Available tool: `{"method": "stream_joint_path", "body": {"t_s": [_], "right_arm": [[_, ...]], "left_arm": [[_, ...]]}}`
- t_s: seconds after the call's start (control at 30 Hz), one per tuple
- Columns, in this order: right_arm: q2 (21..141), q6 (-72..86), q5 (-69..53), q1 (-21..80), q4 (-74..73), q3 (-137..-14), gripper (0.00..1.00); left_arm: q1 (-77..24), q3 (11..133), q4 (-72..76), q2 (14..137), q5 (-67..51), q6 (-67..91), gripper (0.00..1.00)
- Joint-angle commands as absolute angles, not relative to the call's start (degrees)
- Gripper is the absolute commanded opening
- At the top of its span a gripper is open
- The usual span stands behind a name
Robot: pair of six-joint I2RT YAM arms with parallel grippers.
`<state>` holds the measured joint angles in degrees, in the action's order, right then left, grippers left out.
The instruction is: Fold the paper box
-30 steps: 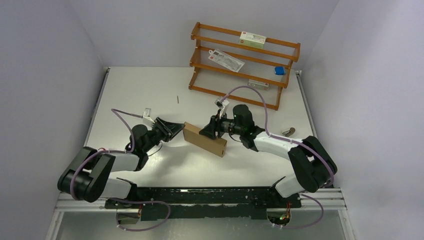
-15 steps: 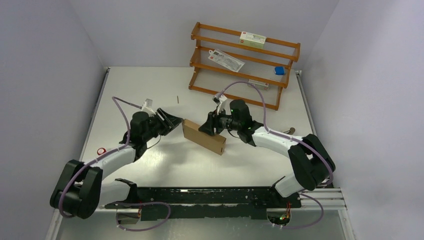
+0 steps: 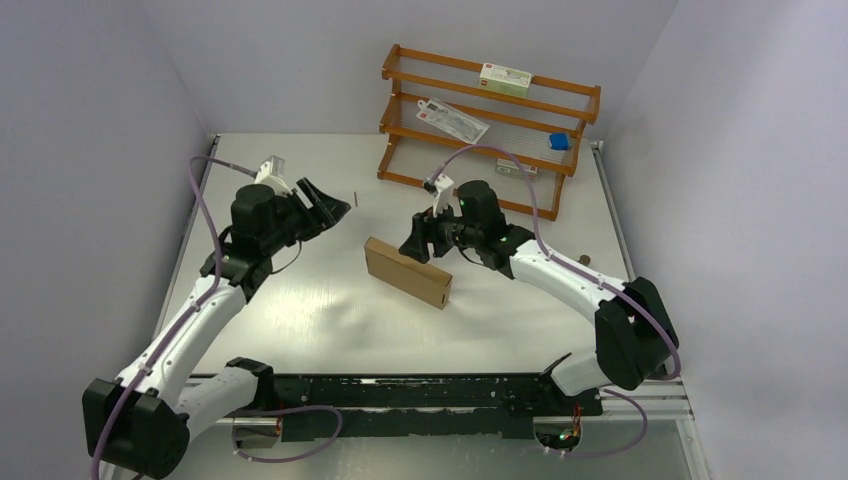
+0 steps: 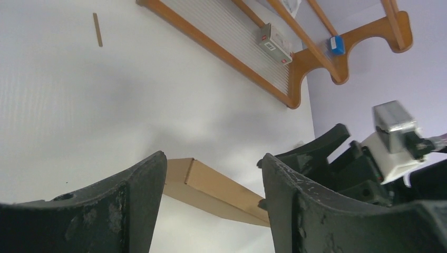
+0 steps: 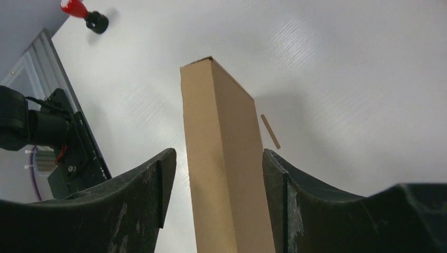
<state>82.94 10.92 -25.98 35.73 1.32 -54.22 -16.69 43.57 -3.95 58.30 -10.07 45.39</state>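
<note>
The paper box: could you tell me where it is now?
In the top external view, the paper box lies centrally on the table, at the right gripper, whose open fingers flank it; the left gripper is apart on its left.

You are pulling both arms back from the paper box [image 3: 408,272]: the left gripper [image 3: 335,203] is rising toward the far left, well apart now, while the right gripper [image 3: 415,246] is easing its fingers [image 5: 134,203] off the far edge.
</note>
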Motion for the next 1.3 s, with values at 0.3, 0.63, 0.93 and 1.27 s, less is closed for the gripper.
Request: {"method": "stream_joint_path", "body": {"t_s": [0.3,0.63,0.93,1.27], "right_arm": [[85.7,1.0,-18.0,41.7,-16.5,-60.7,0.65],[91.0,-7.4,-9.9,46.8,-23.7,-66.4,0.54],[93.7,-19.7,-2.8,52.5,-28.7,-74.6,0.29],[101.0,-38.0,19.1,60.9,-26.5,-79.6,0.0]], "left_arm": [[-16.1,47.9,-15.7,53.1,-8.9,43.3,0.71],[-16.1,48.1,-19.8,49.2,-8.9,43.3,0.71],[-18.2,48.2,-22.9,43.7,-8.9,43.3,0.71],[-20.0,47.5,-24.4,38.2,-8.9,43.3,0.71]]}}
